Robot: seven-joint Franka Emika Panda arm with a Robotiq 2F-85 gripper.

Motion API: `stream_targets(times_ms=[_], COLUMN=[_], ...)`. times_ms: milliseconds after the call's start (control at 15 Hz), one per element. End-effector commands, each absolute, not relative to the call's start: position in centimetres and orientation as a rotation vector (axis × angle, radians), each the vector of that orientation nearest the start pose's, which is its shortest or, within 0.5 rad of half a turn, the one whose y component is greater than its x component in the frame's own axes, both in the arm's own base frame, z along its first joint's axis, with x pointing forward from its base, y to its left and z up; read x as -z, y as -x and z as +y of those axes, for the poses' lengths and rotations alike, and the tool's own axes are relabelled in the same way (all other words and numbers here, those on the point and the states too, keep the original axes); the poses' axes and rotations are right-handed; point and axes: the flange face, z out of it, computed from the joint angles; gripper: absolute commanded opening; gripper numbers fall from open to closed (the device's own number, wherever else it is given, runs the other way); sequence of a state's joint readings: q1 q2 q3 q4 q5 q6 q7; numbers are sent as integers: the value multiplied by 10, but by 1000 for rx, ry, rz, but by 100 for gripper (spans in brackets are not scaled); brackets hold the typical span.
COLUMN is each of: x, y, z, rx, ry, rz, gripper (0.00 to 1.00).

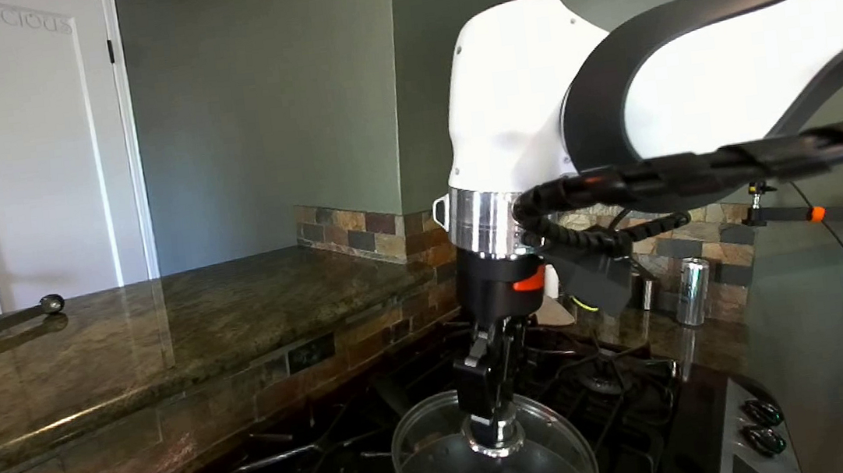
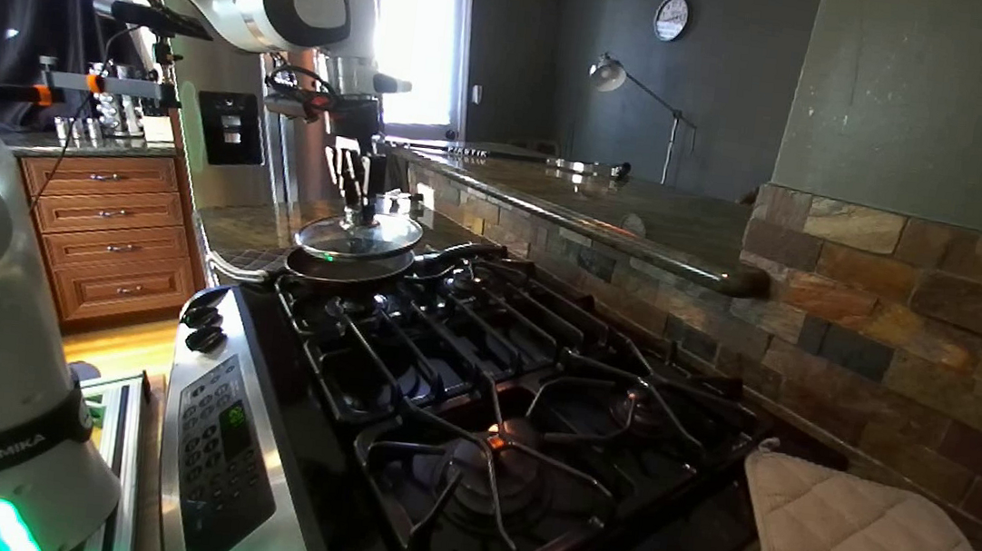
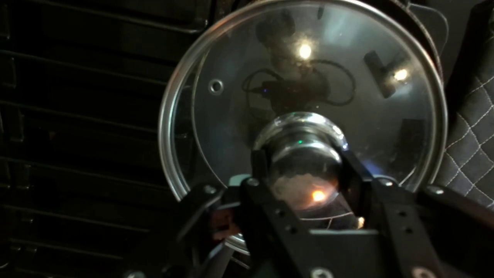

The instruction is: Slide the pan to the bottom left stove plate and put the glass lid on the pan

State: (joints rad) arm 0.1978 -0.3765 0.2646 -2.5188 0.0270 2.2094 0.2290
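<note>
Pan (image 2: 348, 270) sits at one end of the cooktop (image 2: 306, 425), close to the control panel (image 2: 239, 459), on what looks like the bottom left stove plate, though it hides that burner; the sliding part seems done. Just above it hangs the glass lid (image 3: 308, 88), apparently not yet seated, since a gap shows beneath it in an exterior view. The gripper (image 3: 305, 166) holds the lid by its knob (image 3: 305, 187), jaws drawn in to the knob's width. Lining up, lowering and letting go remain.

In the wrist view the lid looks shifted toward the grates (image 3: 77, 119), perhaps only from the viewing angle; that side seems to offer most room. Opposite, a dark quilted pad (image 3: 474, 150) lies just beside the lid's edge. What looks like the pan's handle (image 2: 456, 256) points at the tiled wall (image 2: 583, 265), and the raised counter (image 1: 164, 326) limits movement that way.
</note>
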Motion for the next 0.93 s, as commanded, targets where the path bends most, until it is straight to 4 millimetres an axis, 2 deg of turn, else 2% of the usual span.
stream_targets(times_ms=[0,533,867], x=[-414,-406,-397], y=[-376,-370,-378], z=[195,205,206], rx=[145,157,220], ry=[3173,3159,3131], rz=[-336,-364,-379], gripper=[23,23,23])
